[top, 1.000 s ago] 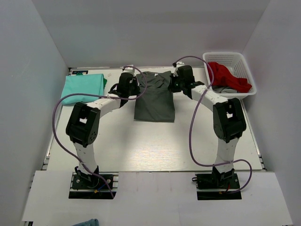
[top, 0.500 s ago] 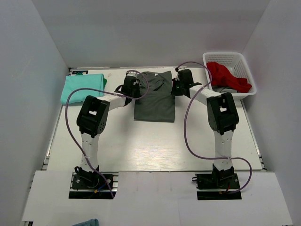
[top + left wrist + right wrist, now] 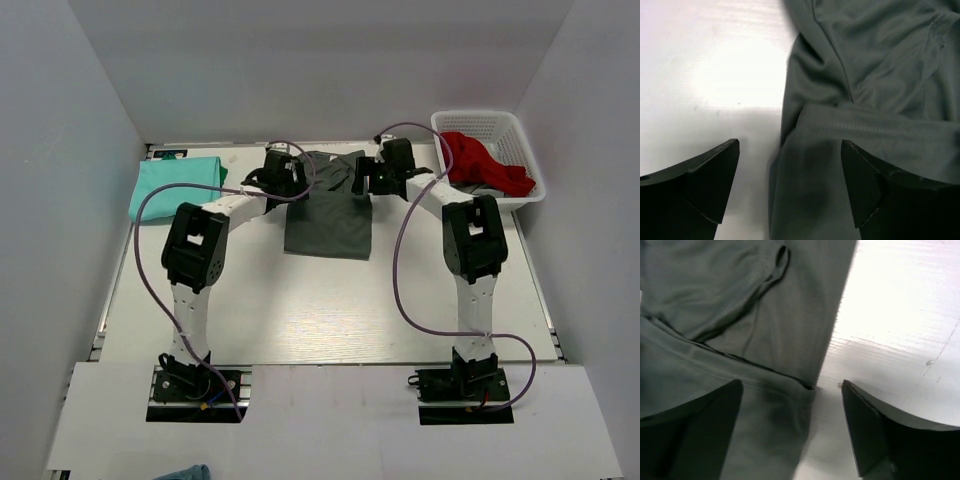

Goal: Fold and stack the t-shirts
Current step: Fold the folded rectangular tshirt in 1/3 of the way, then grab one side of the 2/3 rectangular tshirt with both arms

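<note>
The dark grey t-shirt (image 3: 328,222) lies partly folded at the back middle of the table, its upper part rumpled. My left gripper (image 3: 291,186) hovers over its left edge, and in the left wrist view this gripper (image 3: 790,185) is open, with the shirt's hem (image 3: 875,127) below the jaws and nothing gripped. My right gripper (image 3: 366,180) stands over the shirt's right edge. Seen from the right wrist, it (image 3: 792,425) is open above the grey cloth (image 3: 740,315). The mint-green t-shirt (image 3: 176,184) lies folded at the back left.
A white basket (image 3: 513,135) holding a red cloth (image 3: 478,160) and something grey stands at the back right. White walls close in the back and both sides. A bit of teal cloth (image 3: 185,472) shows at the bottom edge.
Both grippers were shut at the grey shirt's upper edges and have now opened, letting the cloth go. Both arms came down lower.
</note>
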Available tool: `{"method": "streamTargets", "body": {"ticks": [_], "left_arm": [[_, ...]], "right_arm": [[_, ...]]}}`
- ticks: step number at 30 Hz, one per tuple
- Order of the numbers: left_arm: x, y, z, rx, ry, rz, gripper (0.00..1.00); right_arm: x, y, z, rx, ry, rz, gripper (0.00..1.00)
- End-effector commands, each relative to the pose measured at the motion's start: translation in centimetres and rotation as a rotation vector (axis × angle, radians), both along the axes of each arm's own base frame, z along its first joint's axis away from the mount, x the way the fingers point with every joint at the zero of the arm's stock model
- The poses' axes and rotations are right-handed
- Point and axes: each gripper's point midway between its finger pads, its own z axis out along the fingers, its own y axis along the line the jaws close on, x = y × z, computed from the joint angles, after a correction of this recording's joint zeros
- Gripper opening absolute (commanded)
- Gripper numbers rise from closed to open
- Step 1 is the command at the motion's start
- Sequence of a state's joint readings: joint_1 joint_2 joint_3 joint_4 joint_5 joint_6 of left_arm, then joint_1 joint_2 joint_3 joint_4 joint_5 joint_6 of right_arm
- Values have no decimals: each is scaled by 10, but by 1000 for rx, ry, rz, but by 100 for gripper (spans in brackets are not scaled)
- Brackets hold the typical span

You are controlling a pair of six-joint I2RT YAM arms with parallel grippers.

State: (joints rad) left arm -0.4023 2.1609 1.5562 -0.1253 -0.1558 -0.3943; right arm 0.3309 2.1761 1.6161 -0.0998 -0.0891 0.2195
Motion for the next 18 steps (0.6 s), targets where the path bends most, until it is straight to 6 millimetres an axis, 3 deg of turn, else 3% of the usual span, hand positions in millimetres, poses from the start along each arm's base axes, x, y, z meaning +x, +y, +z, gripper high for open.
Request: {"method": "streamTargets", "body": {"ticks": [1, 2, 3, 4, 6, 7, 8, 9, 10, 11, 13, 15, 18], "left_arm": [[-16, 13, 73, -27, -83, 26, 94], [-27, 17, 67, -16, -56, 26, 96], [-38, 21, 77, -33, -42, 42, 98], [-48, 19, 77, -35, -24, 39, 100], [-73, 24, 60, -26, 31, 43, 100], [-84, 22, 66, -59, 41, 36, 100], [-102, 24, 46, -64, 98, 24, 100], [-115, 21, 40, -93, 133, 3, 100], [-123, 21, 34, -115, 152, 9, 100], [-141, 26, 20, -116, 196, 15, 100], [-156, 26, 1, -138, 228, 1, 100], [-160, 24, -1, -155, 224, -15, 100], [-165, 23, -23, -154, 264, -8, 98]], "right_arm": [[0, 4, 76, 59, -121, 28, 90], [-9, 3, 80, 78, -108, 20, 90], [-14, 4, 81, 89, -106, 23, 90], [-36, 0, 76, 95, -74, 21, 90], [-53, 5, 77, 157, -47, 18, 90], [-81, 0, 44, 155, 47, 13, 90], [-90, 0, 65, 186, 11, 23, 90], [-101, 4, 64, 224, 46, 14, 90], [-128, -1, 43, 219, 108, 14, 90], [-135, -1, 50, 236, 93, 23, 90], [-159, 2, 35, 252, 152, 39, 90], [-178, 1, 17, 247, 209, 40, 90], [-185, 4, 2, 250, 236, 33, 90]]}}
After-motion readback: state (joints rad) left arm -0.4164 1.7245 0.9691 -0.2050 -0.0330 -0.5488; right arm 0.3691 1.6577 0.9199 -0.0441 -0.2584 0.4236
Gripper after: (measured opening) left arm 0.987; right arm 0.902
